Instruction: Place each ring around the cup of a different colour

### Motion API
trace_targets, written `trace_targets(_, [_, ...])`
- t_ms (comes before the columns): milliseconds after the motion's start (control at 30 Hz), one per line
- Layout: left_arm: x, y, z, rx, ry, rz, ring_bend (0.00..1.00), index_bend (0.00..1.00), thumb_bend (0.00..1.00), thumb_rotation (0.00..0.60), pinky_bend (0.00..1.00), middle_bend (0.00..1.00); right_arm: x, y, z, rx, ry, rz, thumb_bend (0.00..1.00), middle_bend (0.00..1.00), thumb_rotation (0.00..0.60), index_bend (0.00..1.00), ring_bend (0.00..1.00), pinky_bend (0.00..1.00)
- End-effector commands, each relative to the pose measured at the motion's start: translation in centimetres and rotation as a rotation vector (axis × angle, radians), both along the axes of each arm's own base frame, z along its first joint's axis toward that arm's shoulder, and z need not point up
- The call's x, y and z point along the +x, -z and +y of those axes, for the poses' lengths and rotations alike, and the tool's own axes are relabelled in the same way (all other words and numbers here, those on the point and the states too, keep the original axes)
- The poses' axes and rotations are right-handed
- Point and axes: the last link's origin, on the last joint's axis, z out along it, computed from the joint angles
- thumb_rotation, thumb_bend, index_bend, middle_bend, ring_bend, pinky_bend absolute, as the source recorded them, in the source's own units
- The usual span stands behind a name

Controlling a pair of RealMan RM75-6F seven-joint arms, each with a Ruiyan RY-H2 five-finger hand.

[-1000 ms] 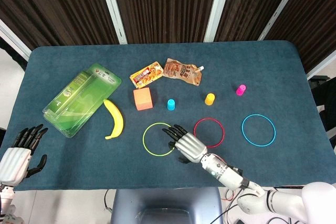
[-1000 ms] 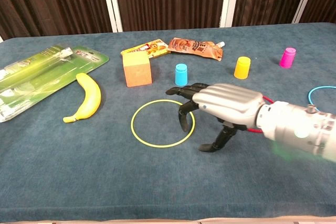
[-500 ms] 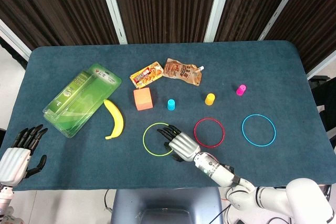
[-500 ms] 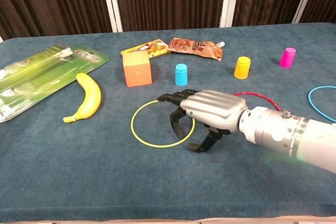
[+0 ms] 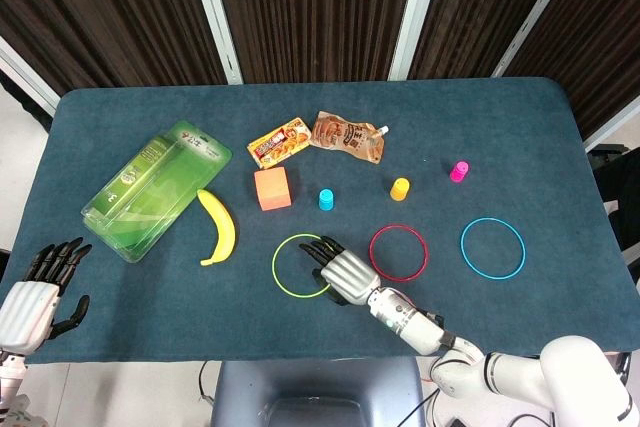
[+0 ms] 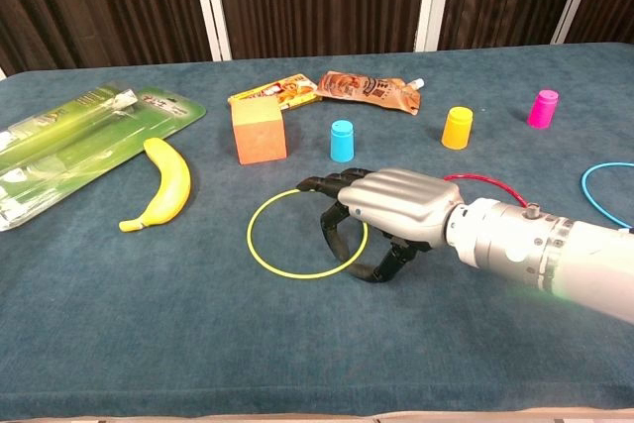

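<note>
The yellow ring [image 5: 273,266] [image 6: 248,235] lies flat on the blue cloth. My right hand [image 5: 340,269] [image 6: 391,210] arches over the ring's right edge, its fingers reaching down inside the ring and its thumb outside; it holds nothing. The red ring [image 5: 426,252] [image 6: 475,178] lies just right of that hand, and the blue ring [image 5: 461,247] [image 6: 584,180] further right. Behind them stand the blue cup [image 5: 326,199] [image 6: 342,141], the yellow cup [image 5: 400,188] [image 6: 457,128] and the pink cup [image 5: 459,171] [image 6: 543,108]. My left hand [image 5: 35,297] hangs open off the table's near left corner.
An orange block [image 5: 272,188] [image 6: 259,130] and a banana [image 5: 219,226] [image 6: 166,183] lie left of the blue cup. A green blister pack [image 5: 155,187] fills the left side. Two snack packets [image 5: 345,135] lie at the back.
My right hand has moved slightly left over the yellow ring's right edge and come lower. The rings, the cups and the left hand stay where they were.
</note>
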Motion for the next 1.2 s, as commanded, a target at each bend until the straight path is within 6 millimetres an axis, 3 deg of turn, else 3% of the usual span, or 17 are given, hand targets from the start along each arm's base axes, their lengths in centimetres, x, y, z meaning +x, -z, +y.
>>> trace_targets(33, [0.0, 0.0, 0.0, 0.001, 0.001, -0.001, 0.0, 0.0, 0.48, 0.6, 0.05, 0.0, 0.0, 0.1, 0.0, 0.002, 0.001, 0.004, 0.46, 0.01, 0.6, 0.65, 0.0, 0.0])
trace_targets(467, [-0.1, -0.1, 0.0, 0.003, -0.001, -0.004, 0.0, 0.0, 0.48, 0.6, 0.05, 0.0, 0.0, 0.5, 0.0, 0.004, 0.003, 0.02, 0.46, 0.02, 0.6, 0.67, 0.0, 0.0])
trace_targets(767, [-0.1, -0.2, 0.0, 0.004, -0.002, -0.005, 0.0, 0.0, 0.48, 0.6, 0.05, 0.0, 0.0, 0.4, 0.0, 0.001, 0.001, 0.026, 0.52, 0.05, 0.6, 0.76, 0.0, 0.0])
trace_targets(867, [-0.1, -0.2, 0.0, 0.004, 0.0, -0.005, 0.0, 0.0, 0.48, 0.6, 0.05, 0.0, 0.1, 0.2, -0.1, -0.008, -0.001, 0.014, 0.54, 0.07, 0.6, 0.81, 0.0, 0.0])
trace_targets(1200, [0.0, -0.2, -0.1, 0.006, 0.003, -0.005, 0.0, 0.0, 0.48, 0.6, 0.05, 0.0, 0.7, -1.0, -0.6, -0.048, -0.005, -0.028, 0.54, 0.07, 0.6, 0.85, 0.0, 0.0])
